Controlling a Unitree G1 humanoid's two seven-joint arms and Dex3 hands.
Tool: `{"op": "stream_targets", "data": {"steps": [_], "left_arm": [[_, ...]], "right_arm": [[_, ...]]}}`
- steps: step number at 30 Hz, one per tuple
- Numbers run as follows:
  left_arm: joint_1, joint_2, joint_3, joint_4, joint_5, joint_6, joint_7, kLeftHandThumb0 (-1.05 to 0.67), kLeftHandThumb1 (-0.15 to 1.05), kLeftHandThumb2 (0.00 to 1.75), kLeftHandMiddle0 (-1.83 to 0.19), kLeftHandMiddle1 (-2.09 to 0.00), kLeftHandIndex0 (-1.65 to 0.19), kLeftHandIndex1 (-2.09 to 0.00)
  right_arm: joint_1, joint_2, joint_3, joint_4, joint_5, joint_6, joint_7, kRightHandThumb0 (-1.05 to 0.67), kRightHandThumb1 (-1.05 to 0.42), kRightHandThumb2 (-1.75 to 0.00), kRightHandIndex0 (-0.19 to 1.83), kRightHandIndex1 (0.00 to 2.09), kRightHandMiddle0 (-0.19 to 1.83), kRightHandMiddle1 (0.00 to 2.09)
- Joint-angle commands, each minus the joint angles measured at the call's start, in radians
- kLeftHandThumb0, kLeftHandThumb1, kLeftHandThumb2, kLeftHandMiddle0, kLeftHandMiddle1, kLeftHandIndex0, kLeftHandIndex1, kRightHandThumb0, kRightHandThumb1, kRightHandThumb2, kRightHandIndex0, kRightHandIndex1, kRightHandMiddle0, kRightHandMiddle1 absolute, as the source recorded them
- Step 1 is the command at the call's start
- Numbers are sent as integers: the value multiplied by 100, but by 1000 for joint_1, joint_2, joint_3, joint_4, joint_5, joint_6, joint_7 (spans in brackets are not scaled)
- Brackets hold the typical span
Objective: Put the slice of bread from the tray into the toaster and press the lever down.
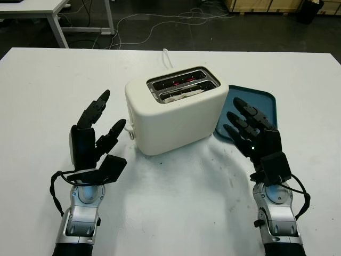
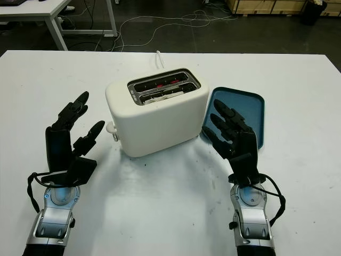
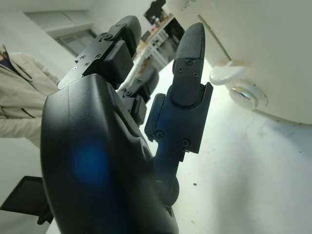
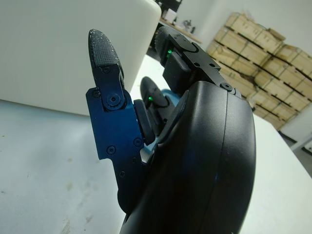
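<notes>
**Bread down in the toaster, both hands open beside it**

The slice of bread (image 1: 181,93) sits in the nearer slot of the cream toaster (image 1: 176,114), its pale top edge just showing below the slot's rim; the farther slot glows red inside. The toaster stands in the middle of the white surface (image 1: 176,213), turned at a slant. Its lever (image 1: 129,129) sticks out low on the end wall that faces the left hand (image 1: 98,133), with a round knob just beneath it in the left wrist view. That hand hovers just beside the lever, released and holding nothing, fingertips pointing away from the robot. On the toaster's other side lies the teal tray (image 1: 261,104), one corner tucked against the toaster's base. The right hand (image 1: 250,130) is open over the tray's near edge, close to the toaster's side wall, grasping nothing. A white cord (image 1: 168,56) runs from behind the toaster toward the far edge.
</notes>
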Motion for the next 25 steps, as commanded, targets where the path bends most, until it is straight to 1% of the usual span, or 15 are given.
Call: {"op": "stream_targets", "data": {"steps": [1,8,15,18,25], "left_arm": [[-4,6,-1,-1,-4,2,-10,-50,92,22,-46,-47,-56,-1],[-3,10,-1,0,8,2,-12,-52,92,22,-47,-46,-56,-1],[-3,7,-1,2,5,-1,-11,-51,92,22,-47,-46,-56,-1],[-4,10,-1,7,9,-9,-8,-50,92,22,-48,-46,-56,-1],[-3,7,-2,-1,9,4,-11,-50,92,22,-48,-45,-56,-1]], "right_arm": [[-8,-5,-4,2,8,0,5,-53,-92,-5,64,0,61,0],[-9,-2,-5,4,8,2,6,-54,-92,-5,65,0,61,0],[-8,-1,-5,4,12,4,7,-55,-92,-5,64,0,61,0],[-8,0,-6,6,16,2,10,-52,-92,-4,64,0,61,0],[-7,1,-6,2,15,6,8,-52,-92,-4,64,0,60,0]]}}
